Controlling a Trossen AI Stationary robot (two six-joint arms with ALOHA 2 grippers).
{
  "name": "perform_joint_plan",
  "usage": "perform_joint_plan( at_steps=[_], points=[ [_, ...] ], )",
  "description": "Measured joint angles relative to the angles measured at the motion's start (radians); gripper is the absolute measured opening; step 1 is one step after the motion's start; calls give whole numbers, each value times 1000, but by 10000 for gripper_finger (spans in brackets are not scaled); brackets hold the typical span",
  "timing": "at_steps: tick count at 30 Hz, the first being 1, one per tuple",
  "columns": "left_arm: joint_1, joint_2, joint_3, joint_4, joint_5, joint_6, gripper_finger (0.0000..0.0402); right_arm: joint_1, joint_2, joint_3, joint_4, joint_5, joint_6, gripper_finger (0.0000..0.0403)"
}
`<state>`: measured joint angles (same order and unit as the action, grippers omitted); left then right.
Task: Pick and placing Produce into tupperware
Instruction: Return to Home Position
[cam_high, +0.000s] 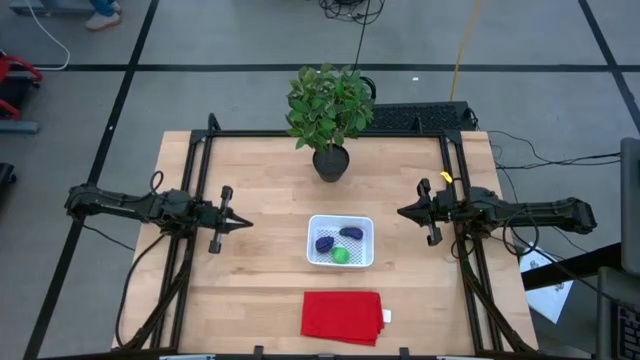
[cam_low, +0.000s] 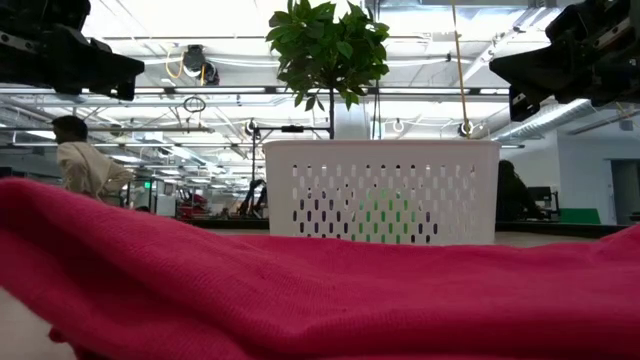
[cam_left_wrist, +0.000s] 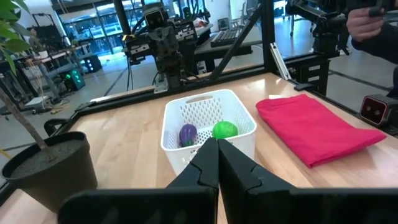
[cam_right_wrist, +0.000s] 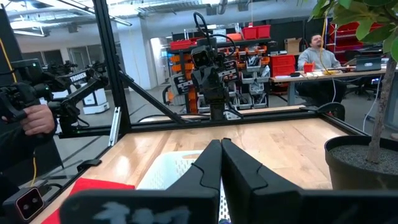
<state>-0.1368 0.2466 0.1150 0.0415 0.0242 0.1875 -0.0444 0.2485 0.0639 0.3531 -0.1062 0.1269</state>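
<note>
The white perforated tupperware stands on the table's middle. In it lie a roundish dark purple piece, an elongated dark purple piece and a green round piece. The left wrist view shows one purple piece and the green one. My left gripper is shut and empty, left of the tupperware. My right gripper is shut and empty, to its right. Both hover above the table.
A potted leafy plant stands behind the tupperware. A folded red cloth lies near the front edge. Bare wood lies between each gripper and the tupperware. People show in the room beyond, with a hand close by the frame.
</note>
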Motion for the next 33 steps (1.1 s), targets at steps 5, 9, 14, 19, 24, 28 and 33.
perform_joint_plan(
  at_steps=[5, 9, 14, 19, 24, 28, 33],
  points=[
    [0, 0, 0, 12, 0, 1, 0, 0, 0, 0, 0, 0, 0, 0],
    [0, 0, 0, 12, 0, 0, 1, 0, 0, 0, 0, 0, 0, 0],
    [0, 0, 0, 12, 0, 0, 2, 0, 0, 0, -7, 0, 0, 0],
    [0, 0, 0, 11, 0, -6, 2, 0, 0, 0, -7, 0, 0, 0],
    [0, 0, 0, 11, 0, -15, 7, 0, 0, 0, -7, 0, 0, 0],
    [0, 0, 0, 11, 0, -6, 7, 0, 0, 0, -7, 0, 0, 0],
    [0, 1, 0, 11, 0, -13, 8, 0, 0, 0, -7, 0, 0, 0]
  ],
)
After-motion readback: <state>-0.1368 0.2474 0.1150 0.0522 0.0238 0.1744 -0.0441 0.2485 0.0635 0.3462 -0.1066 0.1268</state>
